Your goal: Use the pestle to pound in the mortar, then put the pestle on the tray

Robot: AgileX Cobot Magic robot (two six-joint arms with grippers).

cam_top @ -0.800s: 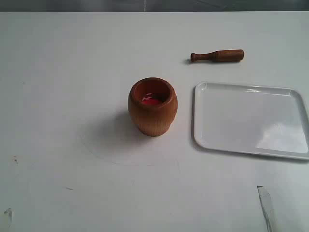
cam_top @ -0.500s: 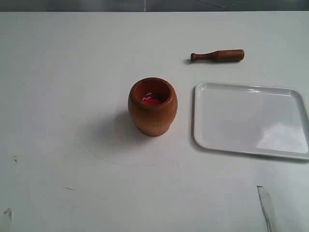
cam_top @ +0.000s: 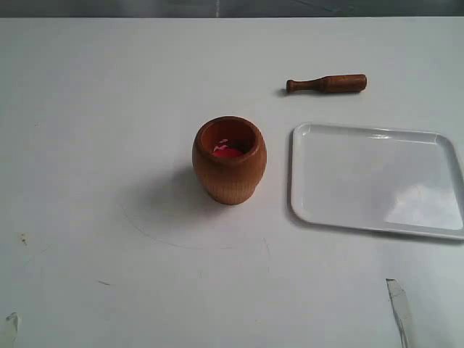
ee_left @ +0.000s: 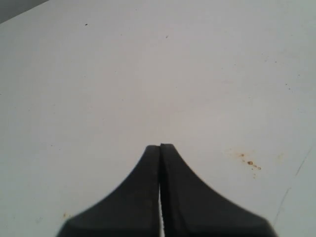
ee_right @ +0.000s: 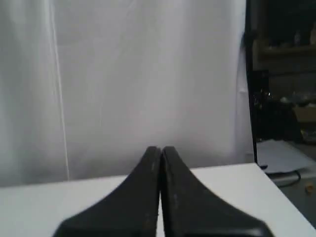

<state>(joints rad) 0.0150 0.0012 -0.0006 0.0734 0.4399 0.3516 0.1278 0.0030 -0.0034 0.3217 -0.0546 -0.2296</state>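
The reddish-brown wooden mortar [cam_top: 229, 160] stands upright mid-table in the exterior view, with red bits inside its mouth. The dark-brown pestle [cam_top: 327, 83] lies flat on the table behind and to the right of it, knob end pointing left. The white tray [cam_top: 375, 179] lies to the right of the mortar, with nothing on it. Neither arm shows in the exterior view. My left gripper [ee_left: 160, 146] is shut on nothing above bare table. My right gripper [ee_right: 161, 148] is shut on nothing too, facing a white curtain beyond the table edge.
The white table [cam_top: 109, 109] carries a few small stains, such as brown specks [ee_left: 251, 162] near the left gripper. A strip of tape [cam_top: 399, 308] lies at the front right. Dark shelving [ee_right: 281, 74] stands past the table in the right wrist view.
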